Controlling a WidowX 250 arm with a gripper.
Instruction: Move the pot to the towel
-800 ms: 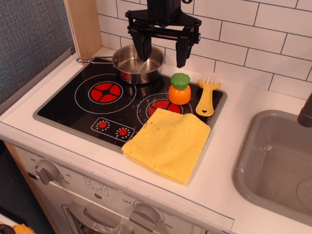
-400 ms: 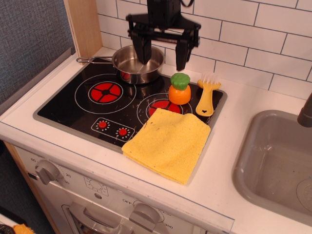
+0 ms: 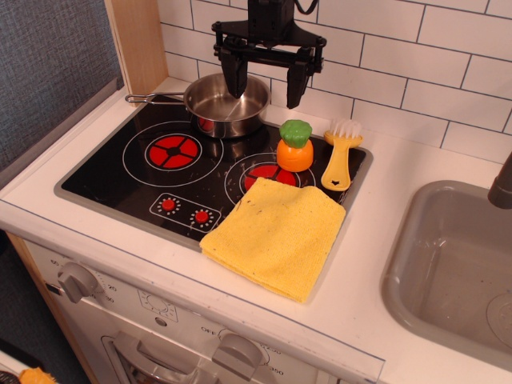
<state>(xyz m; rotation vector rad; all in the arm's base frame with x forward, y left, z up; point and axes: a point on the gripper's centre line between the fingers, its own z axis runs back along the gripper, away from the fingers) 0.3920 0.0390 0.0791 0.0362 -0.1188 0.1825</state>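
The pot [image 3: 226, 106] is a shiny steel saucepan at the back edge of the black stove, behind the burners, its thin handle pointing left. The towel [image 3: 277, 234] is a folded yellow cloth lying at the stove's front right corner, partly on the white counter. My black gripper [image 3: 266, 90] hangs open above the pot's right rim. One finger is over the pot's inside, the other is to the right of the pot. It holds nothing.
An orange toy carrot with a green top [image 3: 294, 146] stands between pot and towel. A yellow brush [image 3: 339, 157] lies right of it. The grey sink [image 3: 453, 268] is at the right. A wooden panel [image 3: 138, 40] and the tiled wall stand behind the pot.
The gripper has come down slightly and its fingers have stayed the same distance apart. The pot, towel and other things have not moved.
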